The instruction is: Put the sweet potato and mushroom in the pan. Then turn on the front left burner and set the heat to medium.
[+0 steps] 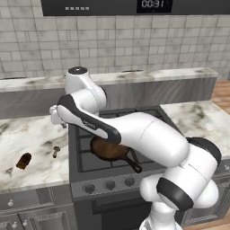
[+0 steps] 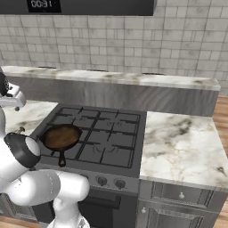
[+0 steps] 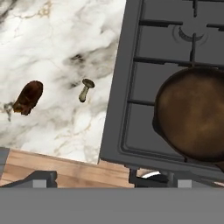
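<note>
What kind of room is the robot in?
It looks like a kitchen. There's a gas stove with a pan on it, marble counters on both sides, and a tiled wall behind. A sweet potato and mushroom lie on the counter.

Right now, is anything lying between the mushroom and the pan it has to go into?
Nothing visible. The mushroom lies on the marble counter beside the sweet potato; only bare counter and stovetop separate it from the empty pan.

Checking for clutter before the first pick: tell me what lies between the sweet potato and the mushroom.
Nothing: in the hand view, bare marble counter separates the sweet potato from the mushroom.
</note>
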Tool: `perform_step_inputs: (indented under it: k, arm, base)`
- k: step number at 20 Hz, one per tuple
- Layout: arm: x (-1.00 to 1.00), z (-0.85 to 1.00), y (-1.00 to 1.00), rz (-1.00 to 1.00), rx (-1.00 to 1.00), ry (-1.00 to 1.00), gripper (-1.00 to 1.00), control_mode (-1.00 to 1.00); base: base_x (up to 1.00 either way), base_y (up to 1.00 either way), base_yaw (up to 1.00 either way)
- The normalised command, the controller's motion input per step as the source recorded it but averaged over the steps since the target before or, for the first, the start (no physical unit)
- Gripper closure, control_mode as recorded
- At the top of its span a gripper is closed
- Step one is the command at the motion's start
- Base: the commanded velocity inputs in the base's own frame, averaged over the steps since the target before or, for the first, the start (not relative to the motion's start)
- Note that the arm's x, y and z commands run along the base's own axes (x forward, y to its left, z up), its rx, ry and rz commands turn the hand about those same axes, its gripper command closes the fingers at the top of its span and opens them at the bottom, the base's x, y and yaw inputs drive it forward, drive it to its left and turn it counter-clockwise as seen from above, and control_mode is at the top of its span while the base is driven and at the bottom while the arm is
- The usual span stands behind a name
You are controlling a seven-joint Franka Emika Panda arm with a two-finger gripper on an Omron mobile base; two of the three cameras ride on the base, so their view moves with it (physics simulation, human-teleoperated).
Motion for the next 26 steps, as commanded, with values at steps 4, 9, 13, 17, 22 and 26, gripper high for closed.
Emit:
perform_step_inputs:
  k: [4,9,13,17,22,26]
  arm:
    - [0.00,-0.15,0.37,0.05,0.00,0.02,-1.00,-1.00]
    - [0.00,-0.35,0.55,0.01,0.00,0.05,-1.00,-1.00]
    - [0.09,-0.33,0.49,0.00,0.01,0.01,-1.00,-1.00]
    - [0.26,-0.07,0.35,0.00,0.06,0.00,-1.00,-1.00]
    - [0.30,0.00,0.16,-0.02,0.02,0.00,-1.00,-1.00]
    - [0.20,-0.12,0.04,-0.06,0.00,0.07,-1.00,-1.00]
  base:
    - [0.00,0.00,0.00]
    - [0.00,0.00,0.00]
    - [0.00,0.00,0.00]
    - [0.00,0.00,0.00]
    - [0.00,0.00,0.00]
    - [0.00,0.00,0.00]
